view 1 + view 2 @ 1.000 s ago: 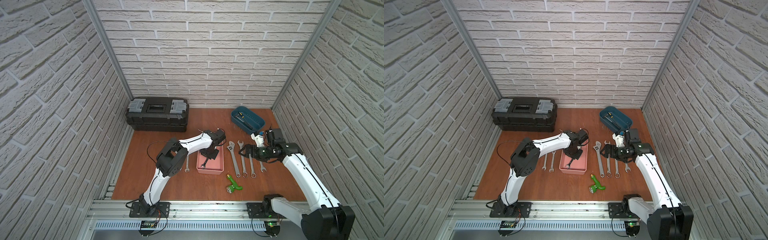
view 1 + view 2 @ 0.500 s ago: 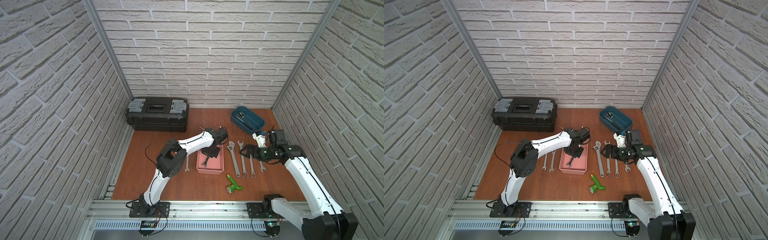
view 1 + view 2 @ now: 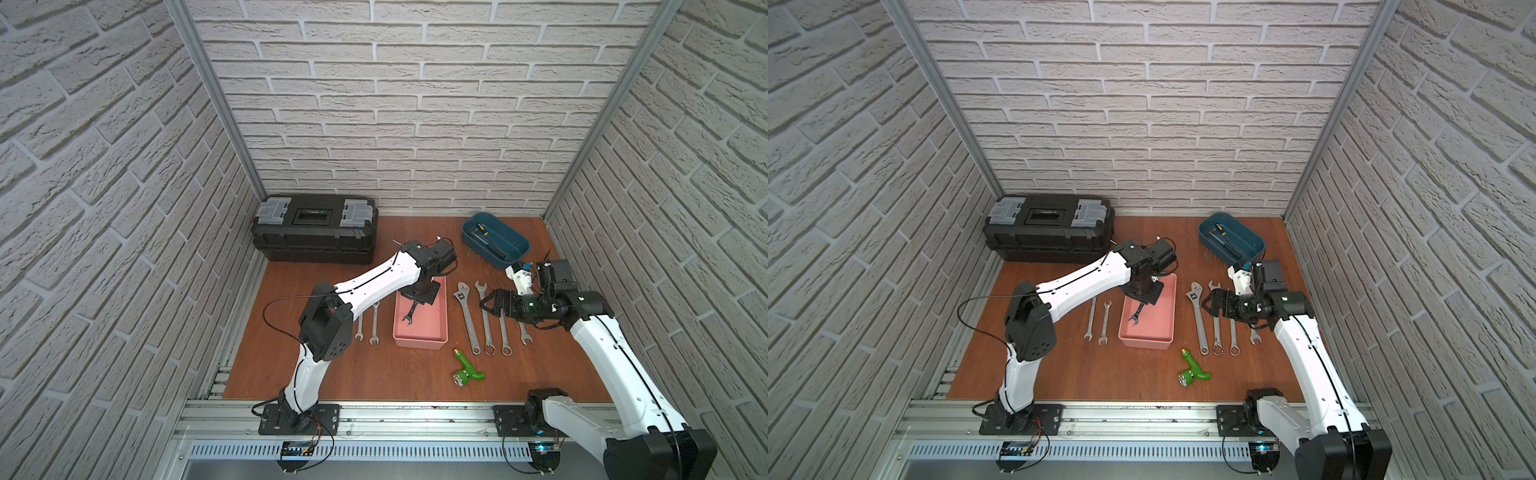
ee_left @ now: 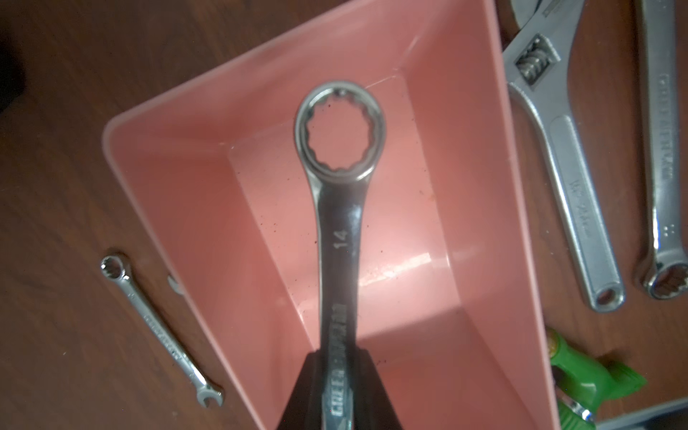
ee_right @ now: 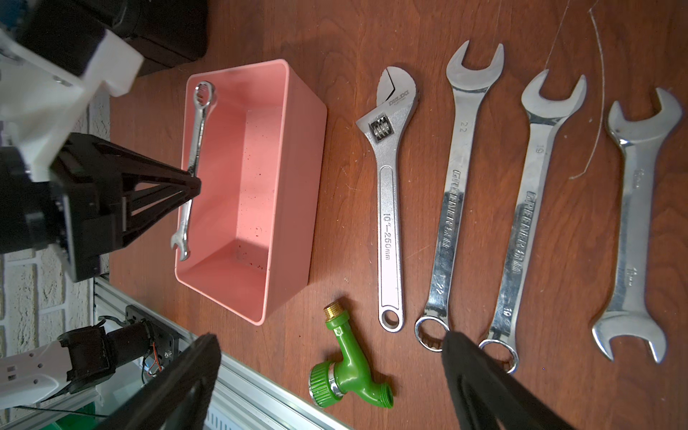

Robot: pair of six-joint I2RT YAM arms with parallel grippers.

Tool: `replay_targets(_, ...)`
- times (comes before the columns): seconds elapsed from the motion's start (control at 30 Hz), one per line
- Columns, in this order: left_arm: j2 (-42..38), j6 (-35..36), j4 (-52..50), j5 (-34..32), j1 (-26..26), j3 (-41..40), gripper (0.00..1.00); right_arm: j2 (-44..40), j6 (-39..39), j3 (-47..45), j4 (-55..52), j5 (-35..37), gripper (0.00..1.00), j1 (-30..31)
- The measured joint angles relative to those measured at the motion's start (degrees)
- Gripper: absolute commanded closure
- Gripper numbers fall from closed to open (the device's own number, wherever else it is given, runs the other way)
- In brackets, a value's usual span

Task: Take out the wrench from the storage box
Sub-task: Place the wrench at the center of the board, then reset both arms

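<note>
Brick-patterned walls close in the brown tabletop (image 3: 316, 374) on three sides. At the back left stands the black toolbox (image 3: 314, 232), well apart from the work. Two small spanners (image 3: 375, 324) lie just beside the storage box (image 3: 419, 341) on its left.

Over the box, the left gripper (image 5: 194, 183) pinches the wrench (image 4: 340, 238) at mid-shank, its jaws pressed onto the steel. The wrench hangs aslant within the box's outline, nearer its left wall. We cannot tell whether its low end tops the rim.

We judge the lift to be the step in hand. We should raise it straight up until the whole tool clears the rim and only then carry it sideways, or an end may catch the wall and tip the light box. The bare wood in front of the box, left of the green tap (image 3: 468, 371), looks the roomiest place.

Right of the box a row of large wrenches (image 3: 468, 322) fills the surface. The right gripper (image 3: 487, 305) hovers above them, fingers spread and empty. Behind it sits the teal tray (image 3: 517, 251).
</note>
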Motion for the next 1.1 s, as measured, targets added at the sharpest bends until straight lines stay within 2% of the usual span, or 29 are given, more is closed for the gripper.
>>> replay_targets(0.23,-11.63,-0.70,-0.70,-1.22,4.63,-10.32,0.97,0.17,0.76,-0.02,0.81,-0.85,0.03,0.00)
replay_targets(0.53,-20.28,0.61,3.50,-2.05,15.87,-30.05,0.96,1.20,0.70,-0.02,0.79,-1.27,0.03,0.00)
replay_targets(0.73,-20.20,2.82,9.09,-1.95,22.01,-38.18,0.96,1.33,0.28,-0.11,0.79,-1.29,0.03,0.00)
replay_targets(1.1,-12.35,4.50,18.99,-0.39,26.34,-41.38,0.94,2.16,-0.57,-0.63,0.70,-1.53,0.03,0.00)
